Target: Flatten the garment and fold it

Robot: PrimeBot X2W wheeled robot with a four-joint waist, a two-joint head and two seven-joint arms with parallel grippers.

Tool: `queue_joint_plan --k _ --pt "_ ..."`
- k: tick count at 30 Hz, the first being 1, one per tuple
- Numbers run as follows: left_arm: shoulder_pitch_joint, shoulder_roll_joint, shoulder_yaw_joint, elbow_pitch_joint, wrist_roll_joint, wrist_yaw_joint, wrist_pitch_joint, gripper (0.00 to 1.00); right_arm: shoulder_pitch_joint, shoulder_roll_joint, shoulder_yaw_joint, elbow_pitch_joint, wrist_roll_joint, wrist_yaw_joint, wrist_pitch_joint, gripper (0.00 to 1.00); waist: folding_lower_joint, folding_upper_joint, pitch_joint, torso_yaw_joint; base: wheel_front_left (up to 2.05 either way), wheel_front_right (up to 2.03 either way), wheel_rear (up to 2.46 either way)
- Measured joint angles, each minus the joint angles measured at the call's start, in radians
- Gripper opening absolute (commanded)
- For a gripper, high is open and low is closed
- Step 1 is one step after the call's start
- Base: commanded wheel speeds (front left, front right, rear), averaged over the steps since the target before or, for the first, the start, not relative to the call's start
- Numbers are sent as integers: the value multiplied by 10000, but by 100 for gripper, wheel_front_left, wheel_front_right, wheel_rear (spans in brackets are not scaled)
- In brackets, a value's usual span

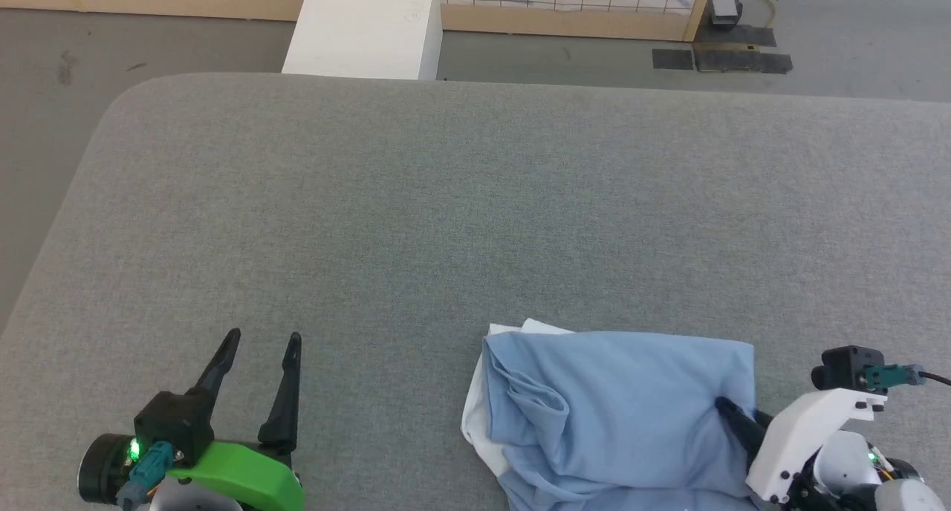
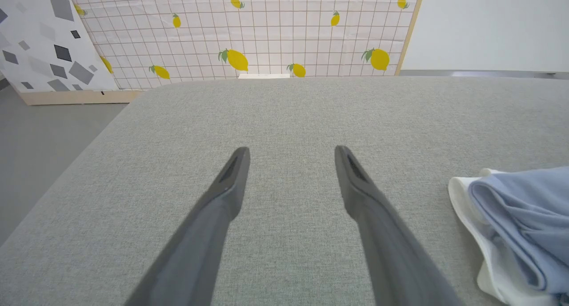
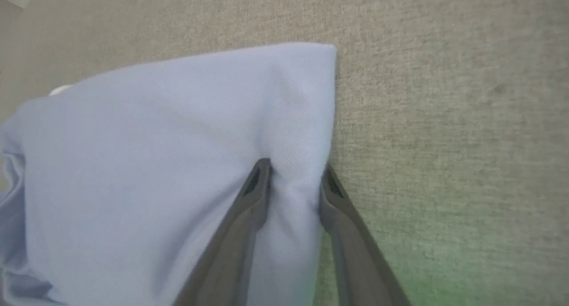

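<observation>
The garment [image 1: 617,407] lies bunched and partly folded at the near right of the grey padded table [image 1: 446,199], light blue with white cloth showing along its left edge. My right gripper [image 1: 735,418] reaches onto its right edge. In the right wrist view the two dark fingers [image 3: 255,195] pinch a ridge of the garment [image 3: 155,155] between them, the right gripper [image 3: 295,168] closing on the cloth near its corner. My left gripper [image 1: 264,338] rests at the near left, open and holding nothing. From the left wrist, the left gripper [image 2: 292,150] points across bare table, the garment [image 2: 520,212] off to its right.
A white block [image 1: 368,24] stands on the floor beyond the table's far edge. A lemon-patterned grid panel [image 2: 266,30] in a wooden frame runs along the back. Grey floor [image 1: 44,88] lies past the table's rounded far left corner.
</observation>
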Motion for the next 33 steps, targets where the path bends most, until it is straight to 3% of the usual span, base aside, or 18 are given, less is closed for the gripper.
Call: queue_joint_plan --k 14,24,33 --pt "-45 -54 -157 -17 -23 69 -102 100 -221 -144 255 -949 -610 0 284 0 0 0 -119 -517 0 0 0" --pt "-473 75 -161 -165 40 0 -63 100 -2110 -1774 604 -1129 -882 0 709 0 0 0 107 -1383 0 0 0" --pt "-1301 407 -161 -686 491 -2 238 100 -3847 -3039 393 -688 -1244 0 888 0 1 0 962 -2034 0 0 0"
